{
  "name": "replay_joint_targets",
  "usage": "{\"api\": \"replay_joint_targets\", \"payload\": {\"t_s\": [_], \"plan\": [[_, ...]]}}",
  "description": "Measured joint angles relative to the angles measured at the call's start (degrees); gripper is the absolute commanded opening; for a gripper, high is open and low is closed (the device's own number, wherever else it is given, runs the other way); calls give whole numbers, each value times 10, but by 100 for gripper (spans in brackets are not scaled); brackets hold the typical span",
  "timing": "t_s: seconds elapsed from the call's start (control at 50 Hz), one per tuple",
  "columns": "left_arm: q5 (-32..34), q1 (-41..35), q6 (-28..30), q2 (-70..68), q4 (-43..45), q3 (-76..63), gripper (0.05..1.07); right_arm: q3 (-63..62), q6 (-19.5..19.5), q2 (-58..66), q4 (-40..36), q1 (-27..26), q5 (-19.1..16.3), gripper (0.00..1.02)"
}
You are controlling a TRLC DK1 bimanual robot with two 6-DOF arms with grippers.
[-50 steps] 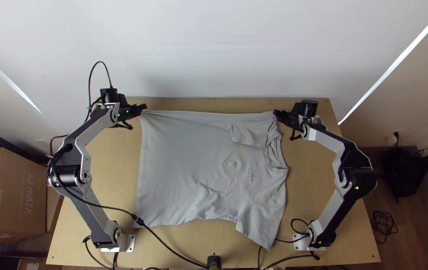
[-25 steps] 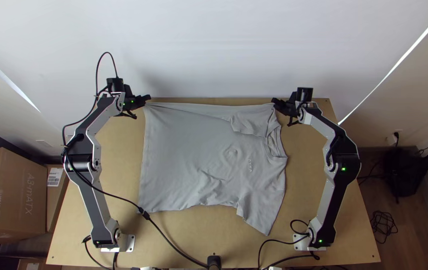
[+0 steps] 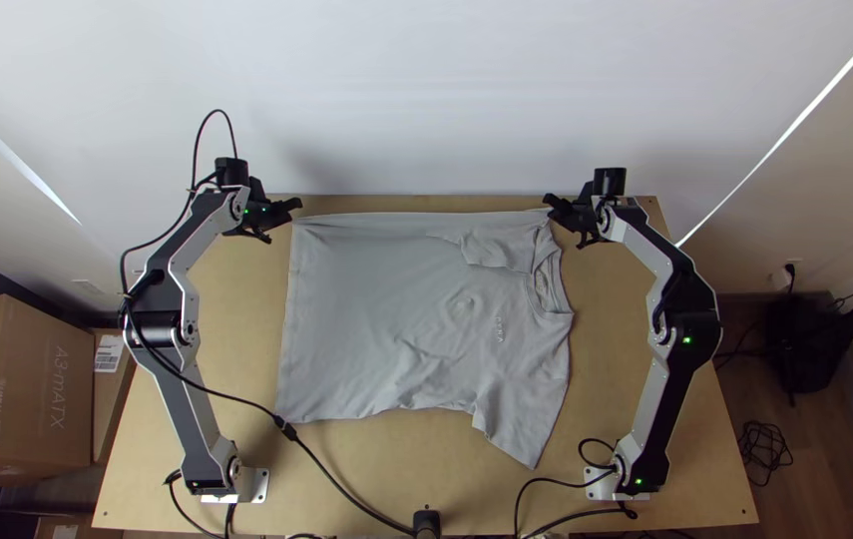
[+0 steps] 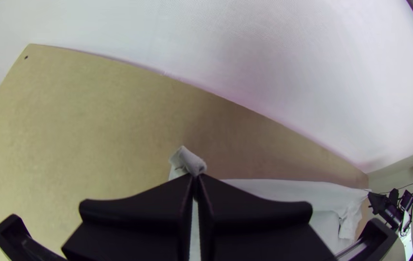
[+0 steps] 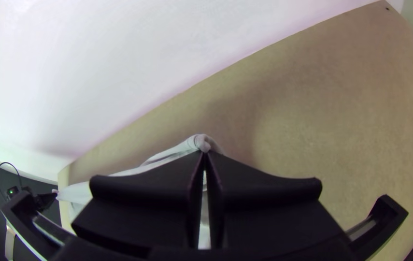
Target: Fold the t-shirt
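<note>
Grey t-shirt (image 3: 376, 319) nearer far tbl edge (image 3: 396, 203) than a sec ago

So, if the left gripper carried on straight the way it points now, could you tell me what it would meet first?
Past the bit of shirt it pinches, the left gripper would probably meet bare table; its downward slope is hard to judge, so the white wall beyond is possible.
</note>
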Motion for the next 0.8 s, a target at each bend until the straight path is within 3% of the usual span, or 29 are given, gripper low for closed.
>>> {"api": "replay_joint_targets", "payload": {"t_s": [0.8], "plan": [[13, -7, -14, -135, 68, -190, 8, -181, -20, -145, 2, 1, 4, 2]]}}
